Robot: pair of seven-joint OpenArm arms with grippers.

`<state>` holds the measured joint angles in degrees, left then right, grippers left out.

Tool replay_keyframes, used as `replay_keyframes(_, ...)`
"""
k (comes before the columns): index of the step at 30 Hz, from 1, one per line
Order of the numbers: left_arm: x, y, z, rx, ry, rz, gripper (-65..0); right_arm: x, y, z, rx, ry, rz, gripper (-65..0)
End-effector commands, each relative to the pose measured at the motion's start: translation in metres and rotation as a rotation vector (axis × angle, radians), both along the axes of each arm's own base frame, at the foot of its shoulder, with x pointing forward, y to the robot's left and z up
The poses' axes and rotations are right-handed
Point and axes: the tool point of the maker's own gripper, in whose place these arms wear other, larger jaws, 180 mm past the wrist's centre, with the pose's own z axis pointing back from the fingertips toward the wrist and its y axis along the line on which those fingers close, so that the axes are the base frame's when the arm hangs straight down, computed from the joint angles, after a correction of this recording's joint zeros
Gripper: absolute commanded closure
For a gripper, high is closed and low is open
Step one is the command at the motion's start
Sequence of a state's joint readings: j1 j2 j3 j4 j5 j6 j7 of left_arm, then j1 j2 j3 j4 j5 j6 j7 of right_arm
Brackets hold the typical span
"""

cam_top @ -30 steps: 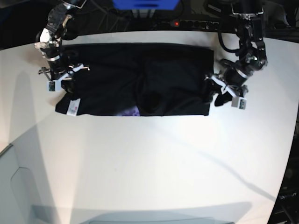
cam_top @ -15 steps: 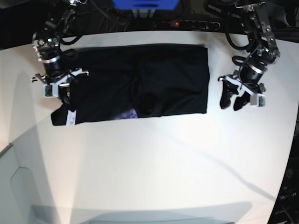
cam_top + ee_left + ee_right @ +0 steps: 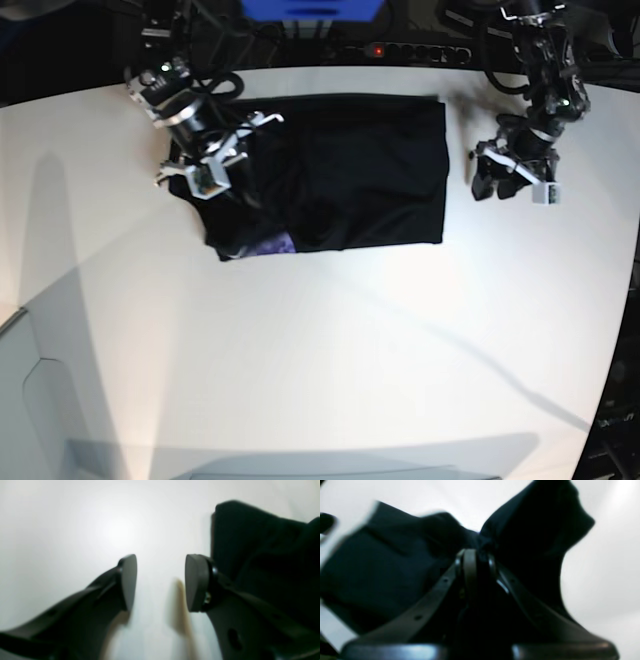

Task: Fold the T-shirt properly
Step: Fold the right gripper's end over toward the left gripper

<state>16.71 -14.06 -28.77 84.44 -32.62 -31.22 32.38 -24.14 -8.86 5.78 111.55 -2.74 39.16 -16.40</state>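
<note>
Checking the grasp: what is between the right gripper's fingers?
Black cloth of the T-shirt is pinched in the right gripper, bunching up on both sides. The fabric covers the fingertips' contact; how many layers are caught cannot be seen.

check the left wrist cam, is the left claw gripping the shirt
No, the left claw stands open over bare white table, with the black T-shirt lying off to one side of it.

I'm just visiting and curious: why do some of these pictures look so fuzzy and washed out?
Left wrist view: the open left gripper sits too close, soft-edged, with glare whitening the table. Right wrist view: the right gripper, shut on the T-shirt, is smeared. Base view: sharper, edges bowed, long shadows.
</note>
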Motion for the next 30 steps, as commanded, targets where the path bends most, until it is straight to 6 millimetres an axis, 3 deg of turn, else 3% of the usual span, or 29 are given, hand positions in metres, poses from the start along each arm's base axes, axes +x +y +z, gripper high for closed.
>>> replay_keyframes(1, 0.011, -0.003, 0.013, -0.008, -0.054, -0.013, -29.8, 0.005, 0.005, 0.015, 0.042, -0.051, -0.010, 0.0)
replay_keyframes(8, 0.012, -0.034, 0.003, -0.037, -0.030, -0.089, -29.8, 0.006, 0.059, 0.034, 0.126, -0.079, 0.063, 0.0)
replay_keyframes(16, 0.012, -0.035, 0.002, -0.038, -0.026, -0.090, -29.8, 0.019, 0.106, 0.059, 0.148, -0.110, 0.150, 0.0)
replay_keyframes(19, 0.012, -0.035, 0.002, -0.038, -0.026, -0.090, -29.8, 0.020, 0.118, 0.056, 0.144, -0.100, 0.185, 0.0)
replay_keyframes(25, 0.011, -0.035, 0.001, -0.039, -0.023, -0.092, -29.8, 0.026, 0.132, 0.031, 0.130, -0.046, 0.224, 0.0)
replay_keyframes(30, 0.009, -0.035, 0.001, -0.039, -0.019, -0.092, -29.8, 0.013, 0.159, 0.043, 0.153, -0.068, 0.307, 0.0)
